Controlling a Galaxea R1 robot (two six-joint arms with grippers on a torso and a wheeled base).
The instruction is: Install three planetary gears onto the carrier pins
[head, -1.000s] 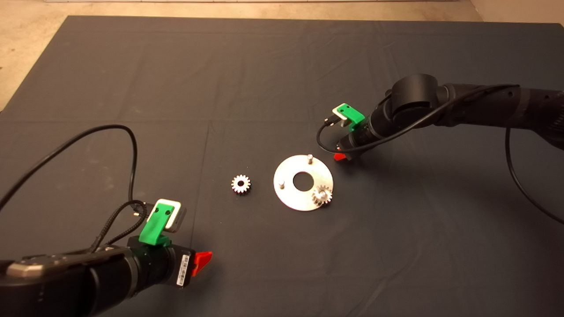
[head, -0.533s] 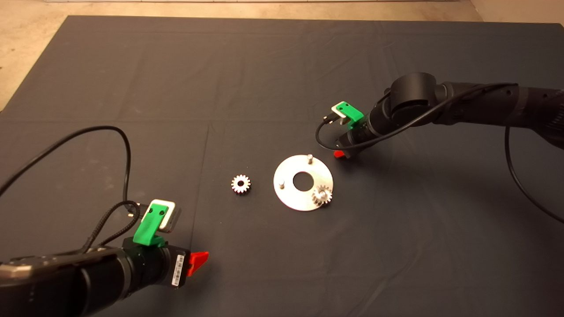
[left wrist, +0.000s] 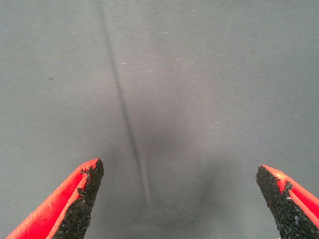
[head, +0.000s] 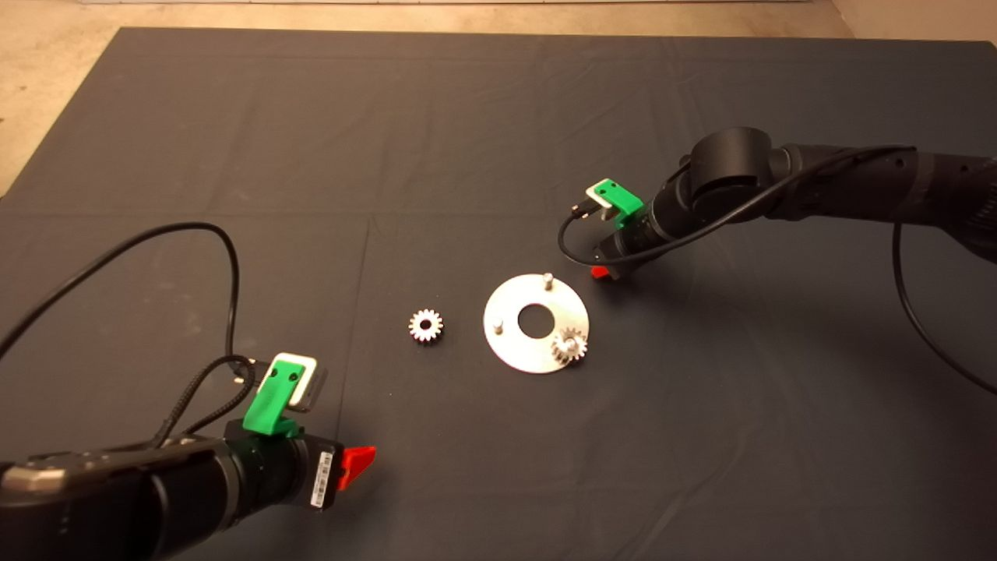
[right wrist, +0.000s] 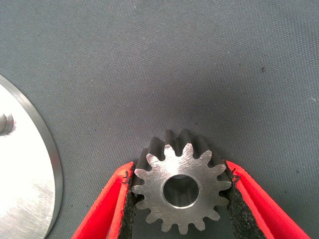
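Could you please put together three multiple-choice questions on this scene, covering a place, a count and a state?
1. Where does the loose gear lie?
A. on the mat left of the disc
B. on the disc
C. in the left gripper

2. How many pins carry a gear?
A. none
B. one
C. three

3. What is the right gripper doing?
A. open, empty
B. shut on a gear
C. resting on the disc

A: it sits apart from the disc.
B: only the seated gear is on; two bare pins remain.
B: its fingers clamp the held gear.
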